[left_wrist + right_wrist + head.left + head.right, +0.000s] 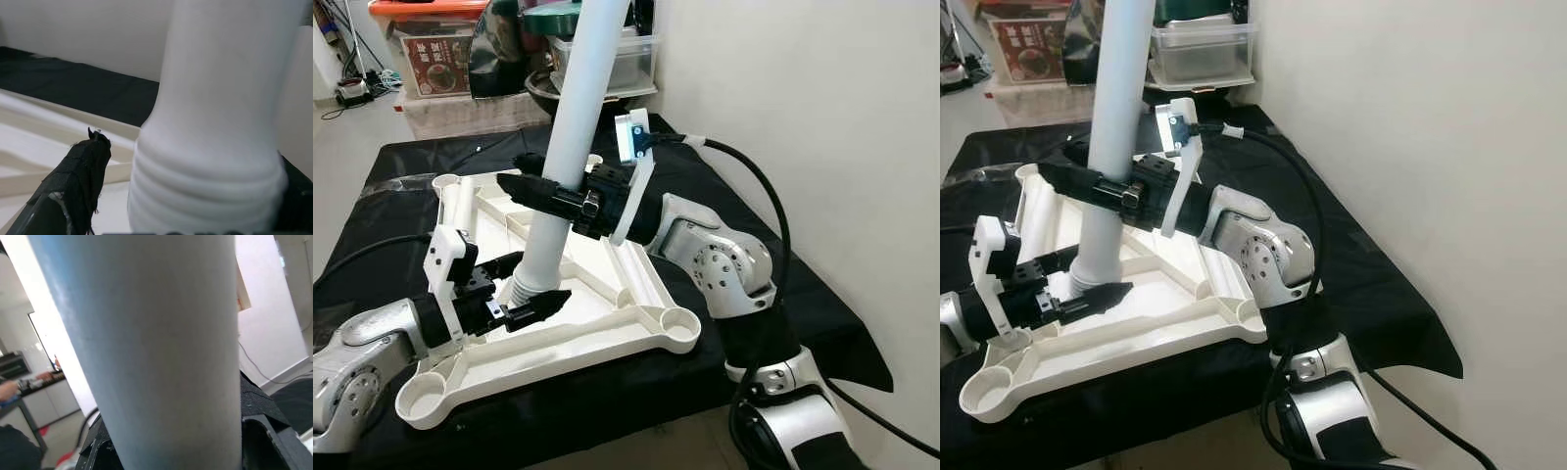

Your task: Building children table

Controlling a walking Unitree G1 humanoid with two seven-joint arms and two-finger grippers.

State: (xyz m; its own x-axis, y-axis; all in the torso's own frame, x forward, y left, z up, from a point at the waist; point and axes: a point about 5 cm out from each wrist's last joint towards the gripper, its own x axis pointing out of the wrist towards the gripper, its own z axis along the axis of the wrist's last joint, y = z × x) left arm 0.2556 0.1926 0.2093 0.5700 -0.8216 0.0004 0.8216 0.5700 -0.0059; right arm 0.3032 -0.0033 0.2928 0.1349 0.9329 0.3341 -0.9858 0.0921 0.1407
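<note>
An upside-down white table top (636, 328) lies on a table covered in black cloth (411, 162), with round leg sockets at its corners. A long white table leg (582, 88) stands tilted over the frame's middle. Its threaded lower end (205, 196) is close above the frame. My right gripper (553, 191) is shut on the leg at mid-height, a black finger on each side. My left gripper (524, 292) is open and straddles the threaded end. One left finger (78, 171) stands a small gap away from the thread.
A corner socket (680, 326) sits near the front right, another (421, 397) at the front left. Storage boxes (426, 49) and a clear tub (631, 59) stand behind the table. A white wall (803, 98) runs close along the right.
</note>
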